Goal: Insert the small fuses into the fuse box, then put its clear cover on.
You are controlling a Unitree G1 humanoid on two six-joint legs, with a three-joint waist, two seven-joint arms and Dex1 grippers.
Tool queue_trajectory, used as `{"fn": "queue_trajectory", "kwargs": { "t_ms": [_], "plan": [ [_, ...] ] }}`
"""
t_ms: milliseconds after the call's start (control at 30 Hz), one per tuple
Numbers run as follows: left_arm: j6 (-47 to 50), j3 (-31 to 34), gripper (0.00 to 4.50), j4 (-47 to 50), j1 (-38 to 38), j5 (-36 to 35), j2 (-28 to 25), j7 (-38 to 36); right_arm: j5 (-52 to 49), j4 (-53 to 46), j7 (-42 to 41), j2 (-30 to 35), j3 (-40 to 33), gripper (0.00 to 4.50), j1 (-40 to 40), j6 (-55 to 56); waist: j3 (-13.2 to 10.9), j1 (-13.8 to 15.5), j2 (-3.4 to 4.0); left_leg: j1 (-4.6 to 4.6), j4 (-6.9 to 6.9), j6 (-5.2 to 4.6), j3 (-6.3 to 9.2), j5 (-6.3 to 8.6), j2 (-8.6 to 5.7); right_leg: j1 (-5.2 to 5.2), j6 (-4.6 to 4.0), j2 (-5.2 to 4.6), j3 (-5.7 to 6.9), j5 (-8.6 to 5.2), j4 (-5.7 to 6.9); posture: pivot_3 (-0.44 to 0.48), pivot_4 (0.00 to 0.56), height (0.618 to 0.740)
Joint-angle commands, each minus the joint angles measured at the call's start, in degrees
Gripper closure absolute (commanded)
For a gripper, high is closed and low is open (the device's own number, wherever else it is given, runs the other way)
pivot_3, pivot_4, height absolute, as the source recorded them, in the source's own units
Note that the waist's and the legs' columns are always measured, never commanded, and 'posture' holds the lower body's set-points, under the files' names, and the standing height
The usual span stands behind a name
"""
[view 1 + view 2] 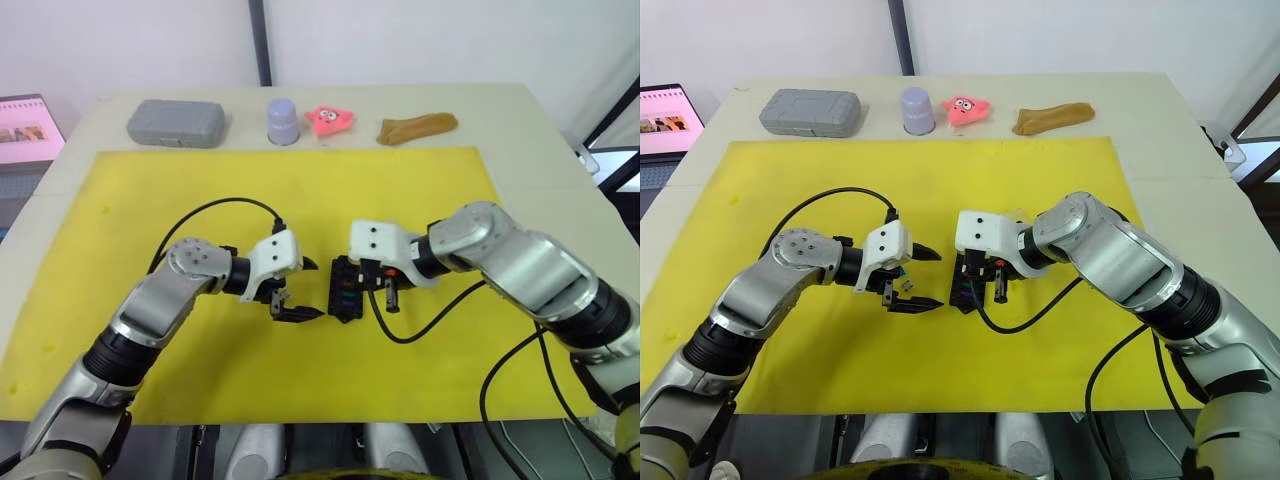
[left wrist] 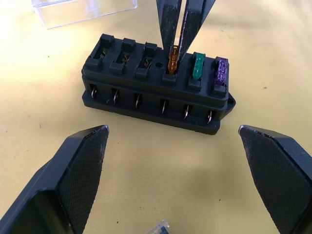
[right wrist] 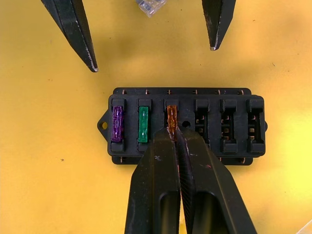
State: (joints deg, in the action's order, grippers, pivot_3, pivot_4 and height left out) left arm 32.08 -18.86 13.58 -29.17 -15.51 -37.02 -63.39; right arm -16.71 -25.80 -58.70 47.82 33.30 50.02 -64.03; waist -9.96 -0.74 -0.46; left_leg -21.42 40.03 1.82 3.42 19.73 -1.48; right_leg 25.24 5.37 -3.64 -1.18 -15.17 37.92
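The black fuse box (image 3: 229, 146) lies on the yellow mat (image 1: 300, 190) between my two grippers. A purple fuse (image 3: 117, 124) and a green fuse (image 3: 143, 124) sit in its first two slots. My right gripper (image 3: 174, 137) is shut on an amber fuse (image 3: 171, 113), which stands in the third slot; three slots beside it are empty. My left gripper (image 2: 170, 130) is open just beside the box, touching nothing. A pale clear fuse (image 3: 151, 6) lies on the mat between the left fingers. The clear cover (image 2: 83, 9) rests on the mat on the box's far side from the left gripper.
Along the table's back edge stand a grey case (image 1: 175, 122), a lavender cup (image 1: 283, 120), a pink toy (image 1: 330, 119) and a brown object (image 1: 417, 127). A screen (image 1: 25, 130) sits off the left side. Black cables loop over the mat by both arms.
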Motion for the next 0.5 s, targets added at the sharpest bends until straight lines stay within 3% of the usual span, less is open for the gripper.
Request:
{"fn": "queue_trajectory", "kwargs": {
  "t_ms": [33,333,467,500],
  "plan": [
    [-0.6,1.1,0.00,1.0,-0.5,-0.2,-0.1,0.2,1.3,0.8,0.5,0.2,0.8,4.47,0.3,-0.5,0.0,0.0,0.00,0.00,0.00,0.00,0.00,0.00,0.00,0.00,0.00,0.00,0.00,0.00,0.00,0.000,0.150,0.740],
    [-0.7,1.0,0.00,1.0,-0.5,-0.1,-0.1,0.2,1.2,1.9,0.7,-0.2,-0.6,4.47,1.0,-0.3,0.0,0.0,0.00,0.00,0.00,0.00,0.00,0.00,0.00,0.00,0.00,0.00,0.00,0.00,0.00,0.000,0.150,0.740],
    [-0.8,1.0,0.00,1.0,-0.5,-0.1,0.0,0.2,1.4,2.1,0.9,-0.4,-0.8,3.06,1.0,-0.1,0.0,0.0,0.00,-0.01,0.00,0.00,0.00,0.00,0.00,0.01,0.00,0.00,0.00,0.00,0.00,0.000,0.150,0.740],
    [-0.8,1.0,0.00,1.0,-0.5,-0.1,0.0,0.2,1.4,2.1,0.9,-0.4,-0.9,3.06,1.0,0.1,0.0,0.1,0.00,-0.01,0.00,0.01,0.00,-0.01,0.00,0.01,0.00,0.00,0.00,0.00,0.00,0.000,0.150,0.740]
  ]
}}
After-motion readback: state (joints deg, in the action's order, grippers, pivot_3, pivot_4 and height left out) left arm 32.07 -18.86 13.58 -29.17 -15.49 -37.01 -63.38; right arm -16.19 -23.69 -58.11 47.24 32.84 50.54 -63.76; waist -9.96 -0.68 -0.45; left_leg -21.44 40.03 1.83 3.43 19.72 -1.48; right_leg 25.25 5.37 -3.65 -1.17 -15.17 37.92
